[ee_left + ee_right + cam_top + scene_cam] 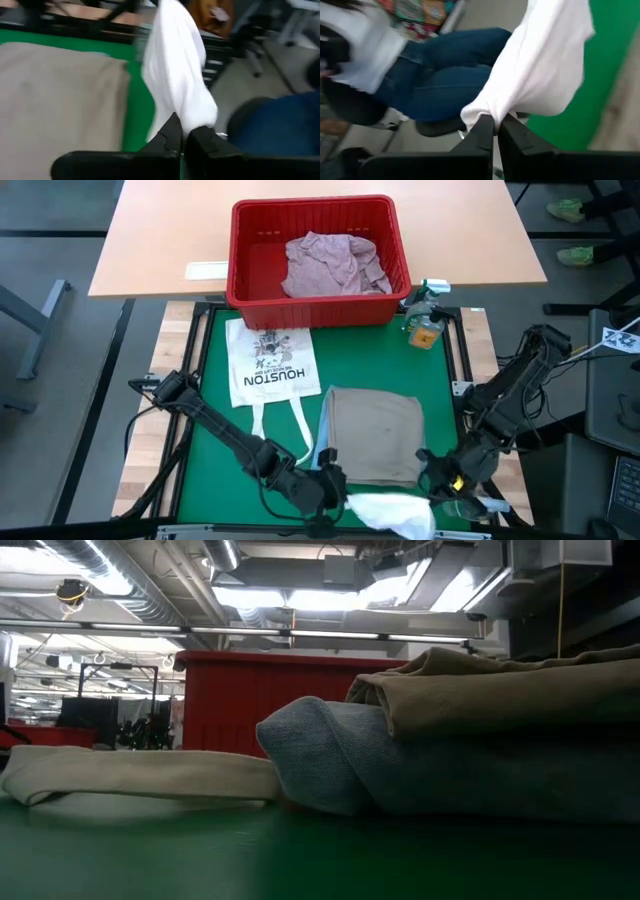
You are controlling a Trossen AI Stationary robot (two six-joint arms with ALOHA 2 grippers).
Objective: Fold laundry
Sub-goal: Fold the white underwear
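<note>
High view: a folded tan cloth (373, 435) lies on the desk (215, 430); a pink shirt (332, 265) waits in the red basket (250, 240).

Wrist views: a white garment (175, 75) is pinched by the left gripper (182, 137) and right gripper (496, 127), still unfolded.

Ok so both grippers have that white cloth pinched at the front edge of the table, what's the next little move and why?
Probably draw the left gripper and right gripper apart, then carry the white cloth onto the bare green mat. Both are shut on it, but it hangs bunched between them at the table's near edge, beside the folded tan piece, so it needs spreading flat before any fold.
</note>
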